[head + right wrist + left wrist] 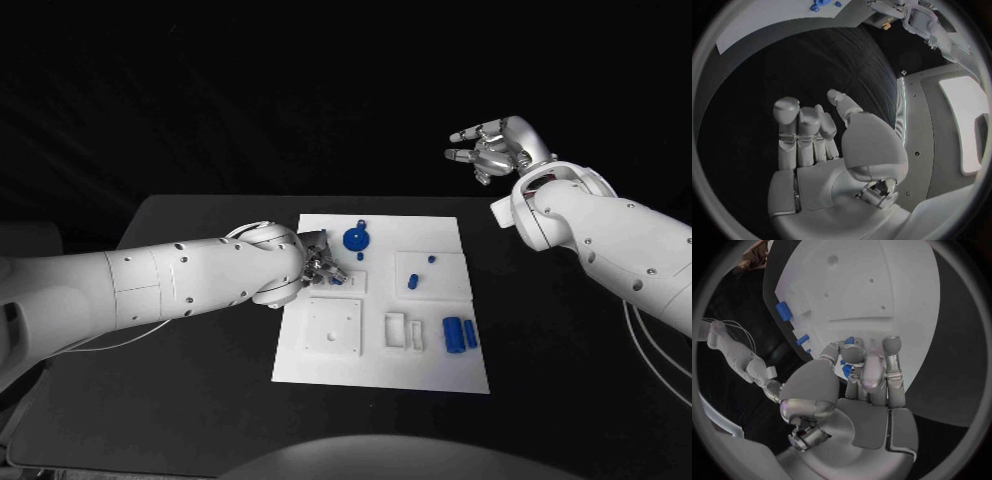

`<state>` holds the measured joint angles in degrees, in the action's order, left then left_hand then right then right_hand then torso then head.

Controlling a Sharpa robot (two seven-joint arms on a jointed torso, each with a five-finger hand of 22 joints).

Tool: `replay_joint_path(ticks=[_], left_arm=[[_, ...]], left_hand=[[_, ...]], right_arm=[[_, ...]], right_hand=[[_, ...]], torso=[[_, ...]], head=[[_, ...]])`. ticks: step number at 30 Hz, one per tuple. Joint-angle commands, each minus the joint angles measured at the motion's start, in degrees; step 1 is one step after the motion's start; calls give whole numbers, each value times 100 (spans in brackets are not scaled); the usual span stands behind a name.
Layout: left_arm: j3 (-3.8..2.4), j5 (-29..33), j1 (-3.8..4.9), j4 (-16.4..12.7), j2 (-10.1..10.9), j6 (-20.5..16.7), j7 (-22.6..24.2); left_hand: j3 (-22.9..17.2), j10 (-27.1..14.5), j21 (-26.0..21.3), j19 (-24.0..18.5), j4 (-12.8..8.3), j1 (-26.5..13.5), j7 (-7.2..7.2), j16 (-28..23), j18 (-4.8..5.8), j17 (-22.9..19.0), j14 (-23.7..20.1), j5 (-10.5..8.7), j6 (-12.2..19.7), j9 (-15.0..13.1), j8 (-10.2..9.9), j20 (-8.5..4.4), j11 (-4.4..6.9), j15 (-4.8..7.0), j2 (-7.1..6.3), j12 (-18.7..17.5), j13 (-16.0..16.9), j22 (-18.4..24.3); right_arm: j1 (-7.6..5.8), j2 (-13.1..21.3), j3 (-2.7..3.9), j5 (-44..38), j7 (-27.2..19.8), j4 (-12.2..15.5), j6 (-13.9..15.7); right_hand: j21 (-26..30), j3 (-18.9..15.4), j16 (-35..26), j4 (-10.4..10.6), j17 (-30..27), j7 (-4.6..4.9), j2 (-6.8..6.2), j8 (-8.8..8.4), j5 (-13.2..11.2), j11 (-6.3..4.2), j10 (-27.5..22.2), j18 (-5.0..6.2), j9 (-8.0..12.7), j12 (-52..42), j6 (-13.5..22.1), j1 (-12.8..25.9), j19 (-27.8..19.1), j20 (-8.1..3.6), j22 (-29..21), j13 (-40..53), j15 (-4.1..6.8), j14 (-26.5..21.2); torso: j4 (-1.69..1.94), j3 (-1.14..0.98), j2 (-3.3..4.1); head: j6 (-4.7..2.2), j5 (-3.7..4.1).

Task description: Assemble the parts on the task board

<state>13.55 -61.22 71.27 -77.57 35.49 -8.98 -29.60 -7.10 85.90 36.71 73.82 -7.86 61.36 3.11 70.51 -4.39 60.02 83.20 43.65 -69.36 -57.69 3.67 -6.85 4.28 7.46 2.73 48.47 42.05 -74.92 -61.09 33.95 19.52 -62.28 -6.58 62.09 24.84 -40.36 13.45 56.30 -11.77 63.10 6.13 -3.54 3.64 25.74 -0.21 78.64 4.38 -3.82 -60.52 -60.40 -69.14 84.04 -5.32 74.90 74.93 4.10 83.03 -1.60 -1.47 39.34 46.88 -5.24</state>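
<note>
The white task board [378, 365] lies mid-table. My left hand [320, 266] hovers over its left upper part, fingers curled. In the left wrist view the thumb and fingers [871, 371] pinch a small blue part [846, 371] just above the board [879, 285]. A blue round disc with a stem [355, 238] lies at the board's far edge, right beside this hand. Two small blue pieces [428, 262] [413, 281] sit right of centre. Two blue bars [460, 334] lie at the near right. My right hand [490, 148] is raised beyond the table's far right, holding nothing, with its fingers [806, 135] curled.
Raised white fixtures stand on the board: a square plate [332, 327] at the near left and a slotted block [394, 330] beside it. Bare black table [188, 400] surrounds the board. My left forearm [159, 280] crosses the table's left side.
</note>
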Motion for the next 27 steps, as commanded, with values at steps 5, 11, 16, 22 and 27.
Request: replay_joint_path(ticks=[5,11,16,22,27], left_arm=[[24,-59,-38,7,-64,308,-40],[24,-65,-38,6,-90,303,-28],[24,-77,-38,11,-113,287,-20],[24,-108,-38,20,-142,278,-16],[24,-125,-38,51,-164,279,-16]], left_hand=[[-555,55,-19,-6,-537,-23,-580,42,37,0,7,11,-609,-261,25,11,221,29,-14,8,20,-137],[-556,57,-15,-3,-522,-23,-586,47,39,0,9,1,-619,-330,23,11,223,29,-19,25,34,-138],[-540,59,-11,-3,-468,-15,-600,57,40,3,10,-53,-647,-456,27,19,214,23,-21,45,39,-138],[-532,62,-14,-5,-454,-5,-599,57,34,-1,10,-70,-652,-502,23,29,200,13,-26,56,40,-138],[-525,62,-22,-8,-434,-6,-600,59,21,-1,10,-90,-648,-520,19,41,200,12,-25,65,39,-136]], right_arm=[[0,-9,3,-34,-21,-2,-78],[2,-24,3,-30,-24,-10,-81],[2,-29,3,-28,-26,-11,-81],[2,-30,3,-34,-27,-12,-81],[2,-36,3,-32,-27,-14,-83]], right_hand=[[-18,-39,5,4,3,-5,2,-6,35,-18,-1,91,-9,-12,11,75,315,-15,309,347,20,27],[-18,-39,5,4,3,-5,2,-6,35,-18,-1,91,-9,-12,11,75,315,-15,309,347,20,27],[-18,-39,5,4,3,-5,2,-6,35,-18,-1,91,-9,-12,11,75,315,-15,309,347,20,27],[-18,-39,5,4,3,-5,2,-6,35,-18,-1,91,-9,-12,11,75,315,-15,309,347,20,27],[-3,-53,3,25,6,-3,7,-6,38,-17,-6,95,-9,-3,24,82,313,-14,299,344,19,28]], torso=[[5,-4,3],[5,-1,0],[-1,3,1],[1,1,5],[1,-1,1]], head=[[-11,19],[-12,4],[-21,8],[-24,19],[-37,29]])
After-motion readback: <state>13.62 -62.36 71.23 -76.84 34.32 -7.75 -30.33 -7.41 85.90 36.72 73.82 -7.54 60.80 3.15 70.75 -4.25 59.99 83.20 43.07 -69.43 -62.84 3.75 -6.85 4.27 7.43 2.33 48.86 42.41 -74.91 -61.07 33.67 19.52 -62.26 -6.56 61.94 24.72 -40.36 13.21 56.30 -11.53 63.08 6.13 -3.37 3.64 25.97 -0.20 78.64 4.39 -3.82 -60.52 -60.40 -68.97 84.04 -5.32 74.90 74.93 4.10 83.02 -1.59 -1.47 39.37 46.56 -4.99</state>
